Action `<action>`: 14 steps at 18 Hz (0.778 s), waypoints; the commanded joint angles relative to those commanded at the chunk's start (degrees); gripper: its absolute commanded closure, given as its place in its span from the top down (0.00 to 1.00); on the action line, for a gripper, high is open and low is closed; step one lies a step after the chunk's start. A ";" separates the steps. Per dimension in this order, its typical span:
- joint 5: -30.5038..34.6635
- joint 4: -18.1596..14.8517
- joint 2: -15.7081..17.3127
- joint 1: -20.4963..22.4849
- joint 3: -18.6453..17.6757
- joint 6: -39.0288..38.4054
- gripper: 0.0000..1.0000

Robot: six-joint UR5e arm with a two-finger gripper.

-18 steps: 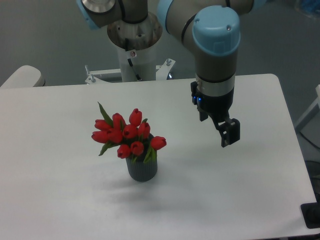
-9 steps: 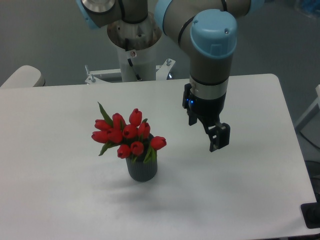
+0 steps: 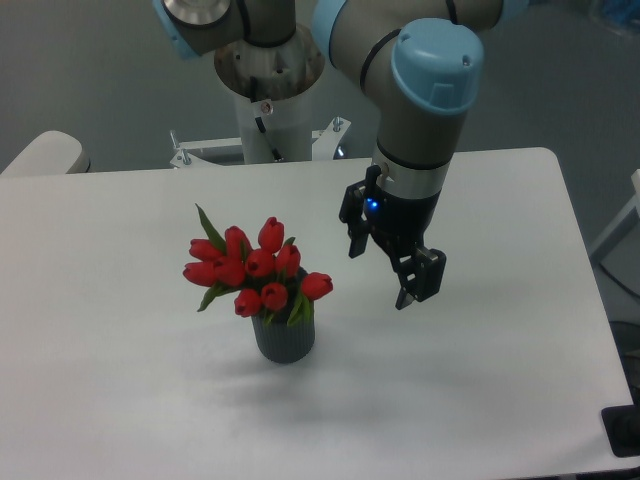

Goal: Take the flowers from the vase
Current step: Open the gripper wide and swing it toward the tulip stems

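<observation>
The flowers (image 3: 256, 264), a bunch of red tulip buds with green leaves, stand in the vase (image 3: 284, 337), a small dark grey ribbed cylinder left of the table's middle. My gripper (image 3: 385, 268) hangs above the table to the right of the bunch, about level with the buds and well apart from them. Its two black fingers (image 3: 420, 278) are spread apart and hold nothing.
The arm's white base column (image 3: 268, 100) stands behind the table's far edge. The white table (image 3: 480, 400) ends close on the right. A beige rounded object (image 3: 42, 155) sits at the far left, and a dark item (image 3: 622, 432) at the lower right corner.
My gripper has moved left toward the flowers and turned at the wrist, so both fingers now show spread apart. The flowers and vase have not moved.
</observation>
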 joint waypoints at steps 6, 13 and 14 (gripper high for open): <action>-7.12 0.00 0.26 2.55 -0.97 -2.28 1.00; -15.45 0.53 0.35 3.60 -5.00 -7.11 1.00; -17.04 0.61 0.26 4.39 -5.88 -7.21 1.00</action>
